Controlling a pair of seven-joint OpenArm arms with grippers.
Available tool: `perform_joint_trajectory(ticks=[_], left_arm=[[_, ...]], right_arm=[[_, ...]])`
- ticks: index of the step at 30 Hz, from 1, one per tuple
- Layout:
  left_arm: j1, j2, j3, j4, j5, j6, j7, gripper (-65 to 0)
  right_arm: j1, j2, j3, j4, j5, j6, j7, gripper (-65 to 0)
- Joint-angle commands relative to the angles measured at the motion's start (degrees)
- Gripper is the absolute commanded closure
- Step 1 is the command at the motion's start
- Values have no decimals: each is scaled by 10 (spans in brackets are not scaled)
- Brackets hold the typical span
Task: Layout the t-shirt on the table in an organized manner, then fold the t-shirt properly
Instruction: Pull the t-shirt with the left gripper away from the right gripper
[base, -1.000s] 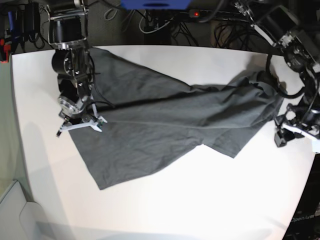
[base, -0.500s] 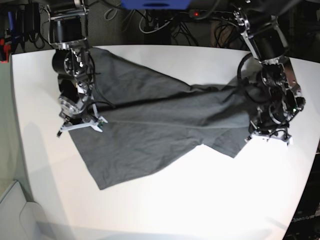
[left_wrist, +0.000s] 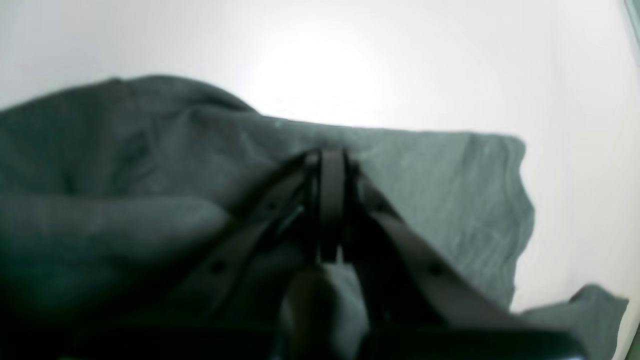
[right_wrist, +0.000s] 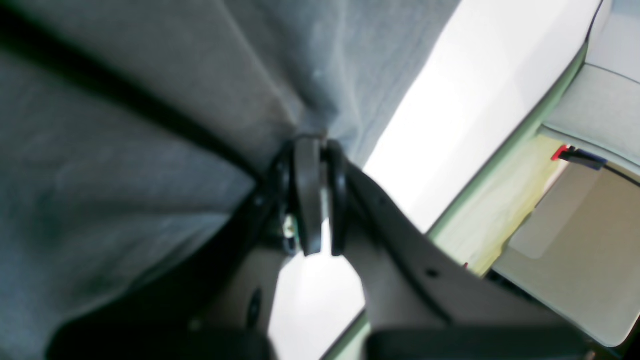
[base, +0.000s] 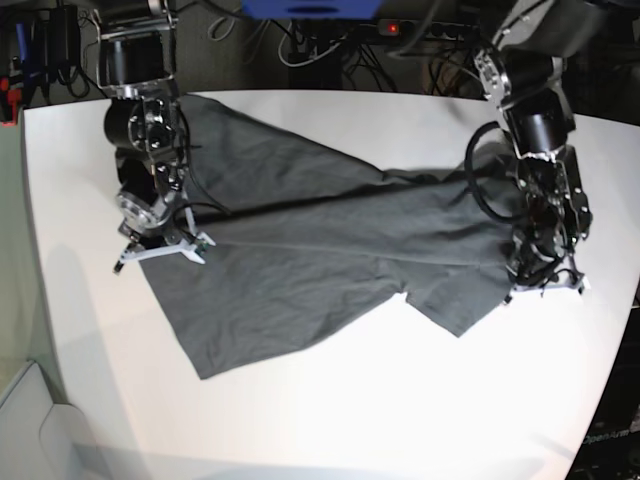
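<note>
Both fingers (left_wrist: 332, 200) blurred against t-shirt (base: 300, 240)

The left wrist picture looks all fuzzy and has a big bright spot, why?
In the left wrist view the pincer sits very close to the lens, so it and the t-shirt blur; the bright patch is lamp glare on the white table. The right wrist view is soft too. The base view is sharpest, with only mild glare on the table below the shirt.
</note>
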Motion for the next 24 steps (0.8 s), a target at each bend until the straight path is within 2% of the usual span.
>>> perform_joint_trajectory(ticks=[1, 5, 8, 12, 16, 18, 22, 24], left_arm=[[-18, -5, 0, -29, 10, 13, -5, -4], [-92, -16, 0, -145, 10, 13, -96, -4], [-135, -20, 0, -186, 10, 11, -152, -4], [-174, -20, 0, -187, 8, 10, -186, -4], [-197, -22, -2, -137, 5, 8, -178, -4], [-194, -21, -5, -64, 4, 13, -132, -4], [-142, -14, -6, 106, 4, 14, 64, -4], [-98, 4, -7, 191, 8, 15, 140, -4]], right_arm=[[-2, 0, -1, -2, 24, 23, 5, -23], [-2, 6, -1, -2, 24, 23, 5, -23], [-3, 6, -1, -2, 24, 23, 5, -23], [-3, 5, -1, -2, 24, 23, 5, -23], [-3, 4, 0, -2, 24, 23, 5, -23], [-2, 4, 0, -2, 24, 23, 5, -23], [-1, 4, 0, -2, 24, 23, 5, -23], [-1, 3, 0, -1, 25, 23, 5, -23]])
